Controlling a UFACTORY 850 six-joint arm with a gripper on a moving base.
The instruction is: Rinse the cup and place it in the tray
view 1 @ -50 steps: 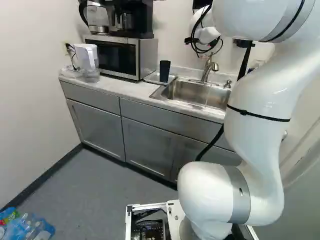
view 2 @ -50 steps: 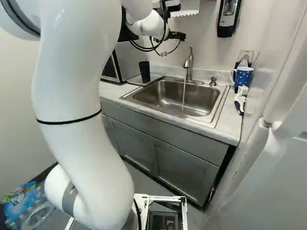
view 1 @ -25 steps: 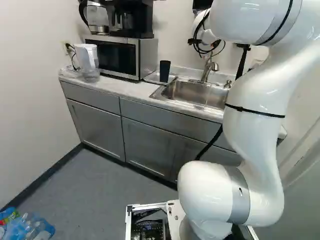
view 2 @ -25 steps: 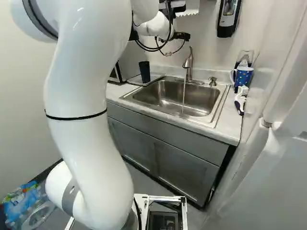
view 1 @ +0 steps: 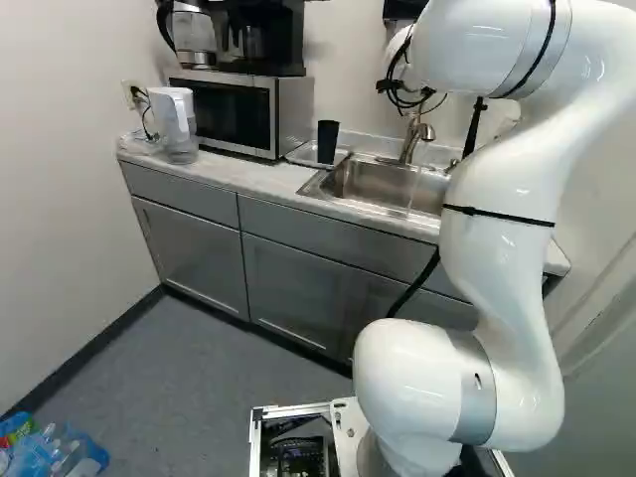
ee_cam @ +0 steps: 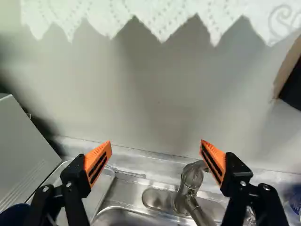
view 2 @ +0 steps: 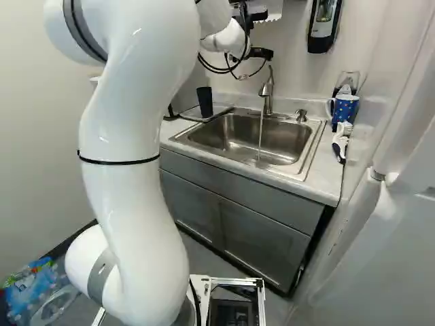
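White glossy arm [view 1: 507,199], banded with thin black straps, rises from its joint at the foot of both base views. Clear-and-blue plastic bottles [view 1: 60,455] lie on the grey floor at the lower left of the left base view. Grey cabinets [view 2: 262,238] carry a pale countertop [view 2: 323,183] with a stainless-steel sink [view 2: 228,139] set in it. Water [view 2: 259,136] runs in a thin stream into the basin.

Black two-finger gripper [view 2: 261,53] is above the sink area. Wrist view: fingers stand wide apart, orange pads [ee_cam: 98,162] facing each other. Brushed-metal faucet [ee_cam: 192,181] appears between and below the fingers, nearer one pad; contact cannot be told.

Task item: black tapered cup [view 2: 205,103] stands upright on the flat light-coloured tray [view 2: 223,110], just beside the sink. Steel-and-black microwave [view 1: 238,114] is next to the tray, black coffee maker [view 1: 268,45] on top. At the sink's opposite side: blue mug with pale dots [view 2: 346,109], white-and-dark brush [view 2: 339,144] nearby.

Farthest: pale wall [ee_cam: 155,94], black-and-grey dispenser [view 2: 323,24], white zigzag-edged sheet with cut-out pattern [ee_cam: 141,19].
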